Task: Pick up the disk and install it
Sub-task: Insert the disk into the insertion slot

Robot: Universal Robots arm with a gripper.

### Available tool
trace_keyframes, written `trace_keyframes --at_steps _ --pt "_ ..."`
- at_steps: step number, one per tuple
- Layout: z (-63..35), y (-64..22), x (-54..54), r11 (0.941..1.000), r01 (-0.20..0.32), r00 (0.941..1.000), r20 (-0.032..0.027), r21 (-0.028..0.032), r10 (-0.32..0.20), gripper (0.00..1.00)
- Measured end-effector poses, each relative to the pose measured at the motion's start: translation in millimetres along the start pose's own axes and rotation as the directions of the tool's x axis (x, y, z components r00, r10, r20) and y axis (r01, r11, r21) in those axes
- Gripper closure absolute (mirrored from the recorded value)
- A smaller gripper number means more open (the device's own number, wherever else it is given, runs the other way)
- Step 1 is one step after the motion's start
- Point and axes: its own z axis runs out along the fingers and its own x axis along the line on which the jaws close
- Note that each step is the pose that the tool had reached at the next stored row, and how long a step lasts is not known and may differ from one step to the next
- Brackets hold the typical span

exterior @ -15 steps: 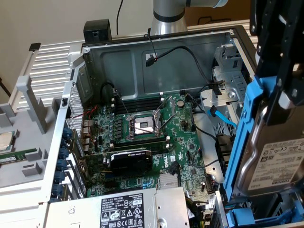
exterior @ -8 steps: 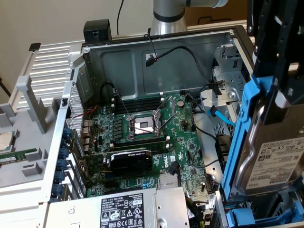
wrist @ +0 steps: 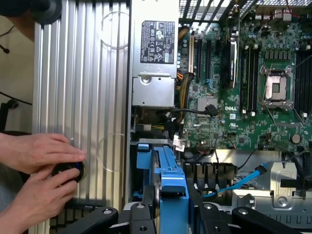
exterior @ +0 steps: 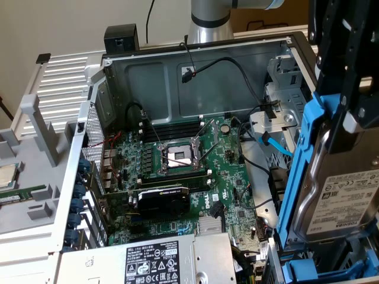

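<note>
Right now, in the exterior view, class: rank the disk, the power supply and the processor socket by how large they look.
1. disk: largest, though closeness to the camera exaggerates it
2. power supply: second, partly cut off
3. processor socket: smallest

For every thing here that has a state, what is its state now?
disk, in the air, steeply tilted
gripper, shut on the disk
computer case, open, insides exposed
processor socket, uncovered, levers raised
hands, both around a dark knob
</note>
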Motion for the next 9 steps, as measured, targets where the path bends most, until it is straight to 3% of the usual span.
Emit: trace_keyframes --at_steps 9 --pt "0.0 -1.6 -0.1 1.0000 -0.002 1.0000 -0.0002 -0.0003 0.002 0.64"
